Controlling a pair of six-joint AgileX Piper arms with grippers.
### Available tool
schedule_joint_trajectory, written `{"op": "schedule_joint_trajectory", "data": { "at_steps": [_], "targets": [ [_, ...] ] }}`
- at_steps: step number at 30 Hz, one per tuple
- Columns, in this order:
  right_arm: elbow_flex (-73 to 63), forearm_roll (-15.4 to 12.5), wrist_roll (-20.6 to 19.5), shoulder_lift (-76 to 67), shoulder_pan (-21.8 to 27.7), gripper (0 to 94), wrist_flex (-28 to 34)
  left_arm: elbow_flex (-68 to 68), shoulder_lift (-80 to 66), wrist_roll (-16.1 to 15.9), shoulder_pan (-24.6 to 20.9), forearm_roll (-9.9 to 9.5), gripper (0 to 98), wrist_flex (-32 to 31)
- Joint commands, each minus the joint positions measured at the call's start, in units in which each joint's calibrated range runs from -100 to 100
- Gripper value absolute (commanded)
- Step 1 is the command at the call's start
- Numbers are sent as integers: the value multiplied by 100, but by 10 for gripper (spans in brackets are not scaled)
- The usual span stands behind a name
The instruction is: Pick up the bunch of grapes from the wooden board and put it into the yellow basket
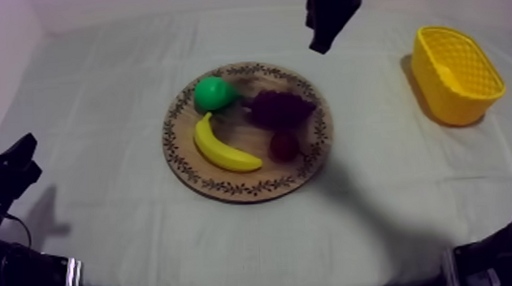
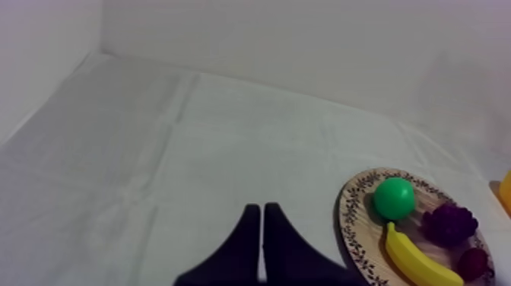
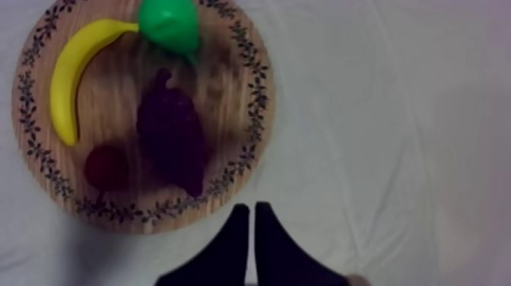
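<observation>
The dark purple bunch of grapes point(image 1: 281, 109) lies on the right half of the round wooden board point(image 1: 253, 187), between a green pear point(image 1: 214, 93) and a small red fruit point(image 1: 284, 145). A banana point(image 1: 223, 146) lies to their left. The yellow basket point(image 1: 456, 72) stands at the far right. My right gripper point(image 1: 318, 46) hangs above the cloth just beyond the board's far rim. In its wrist view its fingers lie together as a wedge point(image 3: 252, 207), shut, just off the board's rim point(image 3: 258, 91) near the grapes point(image 3: 173, 133). My left gripper point(image 2: 262, 209) is shut and rests low at the left point(image 1: 16, 165).
Bare cloth lies between the board and the basket. In the left wrist view the board point(image 2: 351, 220) with the pear point(image 2: 394, 198), banana point(image 2: 414, 258) and grapes point(image 2: 449, 224) sits off to one side. White walls close the back.
</observation>
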Motion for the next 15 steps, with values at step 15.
{"op": "schedule_joint_trajectory", "data": {
  "at_steps": [15],
  "targets": [
    [-1440, -325, 647, 1418, -92, 11, 1532, -2, 0, 0, -1, -2, 1, 4]
  ]
}}
